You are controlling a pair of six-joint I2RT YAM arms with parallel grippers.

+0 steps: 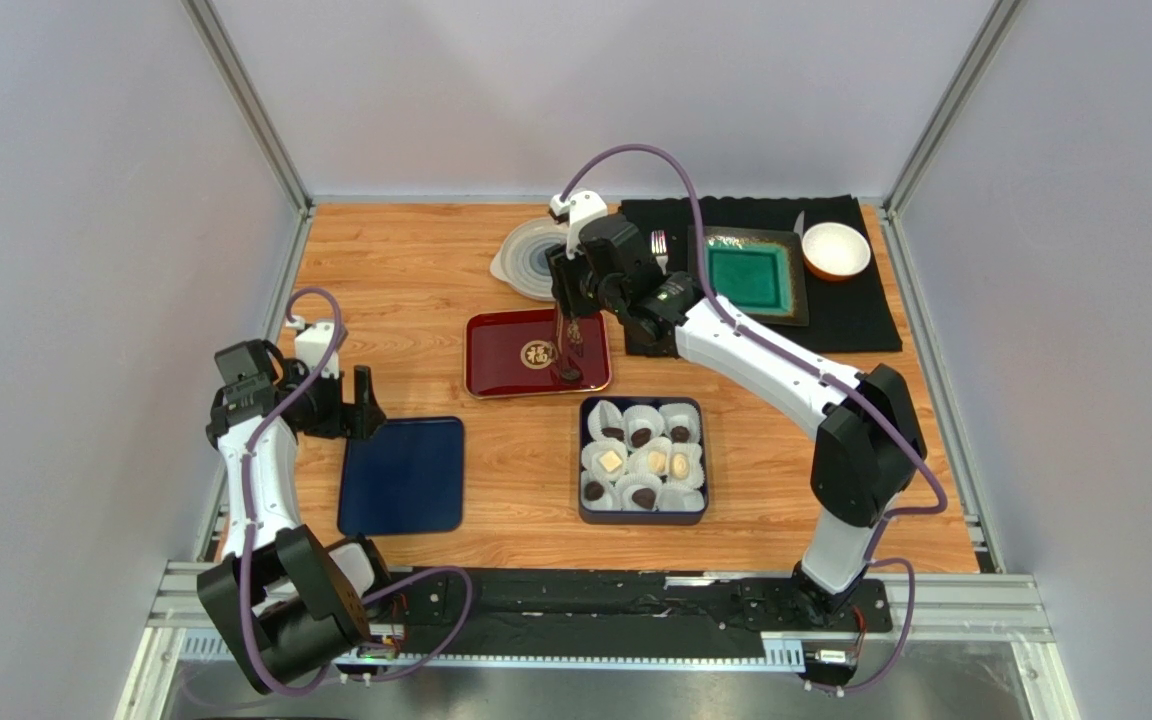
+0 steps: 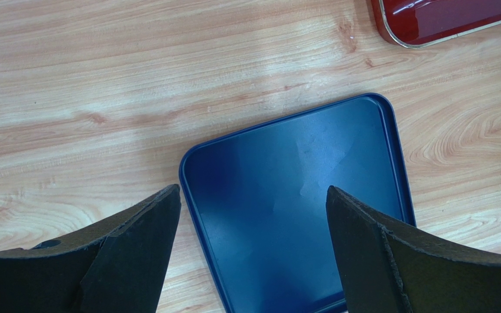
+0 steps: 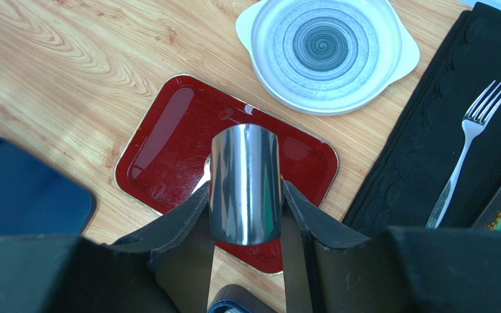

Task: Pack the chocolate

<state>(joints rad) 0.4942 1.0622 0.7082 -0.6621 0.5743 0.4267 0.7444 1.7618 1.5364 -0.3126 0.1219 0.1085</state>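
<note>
A dark blue box at table centre holds crinkled white paper cups with chocolate pieces in them, mostly dark brown, a few cream. My right gripper is shut on shiny metal tongs that hang over the red tray. A small dark piece sits at the tongs' tip; I cannot tell whether it is gripped. In the right wrist view the gripper clamps the tongs' bent end. My left gripper is open and empty at the blue lid's far edge, also in the left wrist view.
A grey-ringed white plate lies behind the red tray. A black mat at the back right carries a fork, a green dish and a white bowl. Grey walls close in the table.
</note>
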